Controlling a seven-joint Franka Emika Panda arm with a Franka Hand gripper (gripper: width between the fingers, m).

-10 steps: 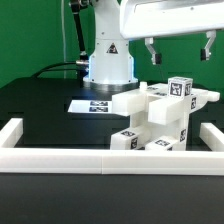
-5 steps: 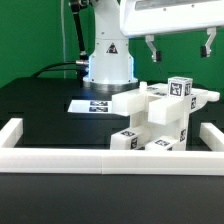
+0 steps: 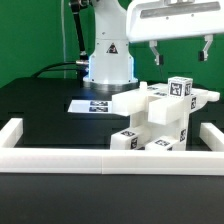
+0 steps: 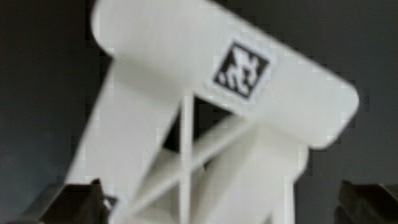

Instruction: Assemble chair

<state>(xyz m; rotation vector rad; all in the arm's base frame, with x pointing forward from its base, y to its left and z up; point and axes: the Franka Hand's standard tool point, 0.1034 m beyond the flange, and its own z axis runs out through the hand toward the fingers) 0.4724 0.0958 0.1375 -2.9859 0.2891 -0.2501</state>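
In the exterior view my end effector (image 3: pixel 180 52) hangs spread wide and grasping nothing, above the chair (image 3: pixel 160 118) and clear of it. The chair, a cluster of joined white tagged pieces, sits on the black bench (image 3: pixel 45 105) inside the white border frame (image 3: pixel 25 135), with the marker board (image 3: pixel 92 103) just behind it.

In the wrist view the chair (image 4: pixel 196 110) fills the frame, one square tag (image 4: pixel 244 68) facing me, between my dark fingertips (image 4: pixel 71 203).
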